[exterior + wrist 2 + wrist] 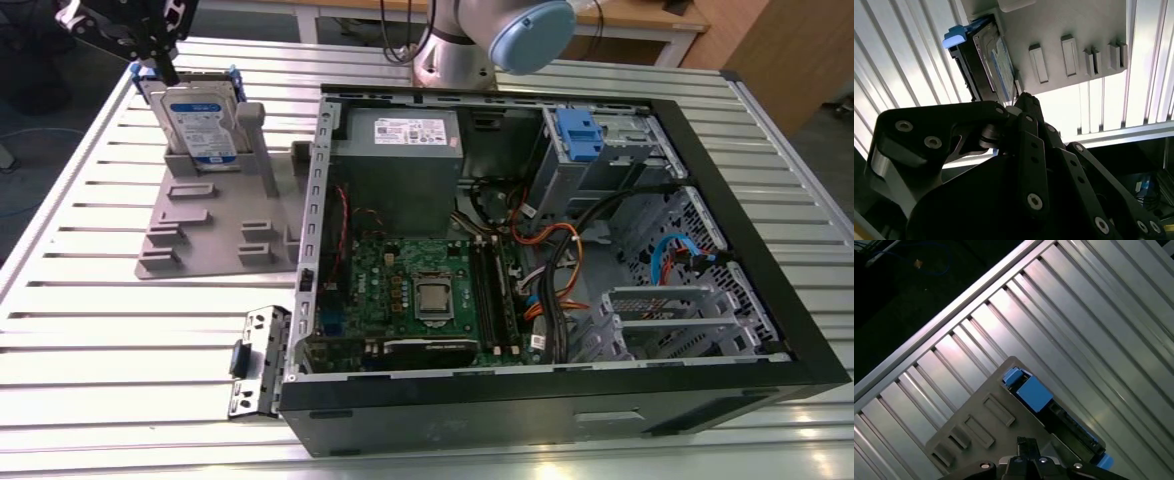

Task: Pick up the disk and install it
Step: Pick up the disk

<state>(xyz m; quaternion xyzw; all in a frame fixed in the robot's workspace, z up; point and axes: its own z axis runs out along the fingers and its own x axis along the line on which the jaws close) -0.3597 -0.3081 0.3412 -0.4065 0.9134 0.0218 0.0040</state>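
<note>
The disk, a silver hard drive with a white-and-blue label and blue carrier frame, stands upright in a grey holder beside the open computer case. The gripper hangs at its top edge; it is not gripping.

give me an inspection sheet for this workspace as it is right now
surface: slatted metal table
job's things: disk upright in grey holder; open computer case at the exterior view's right of it
clutter: metal bracket beside the case's corner
grippers: gripper at the disk's top edge; shut, not gripping it
cables: orange, black and blue cables inside the case
surroundings: arm base behind the case; wooden furniture beyond
</note>
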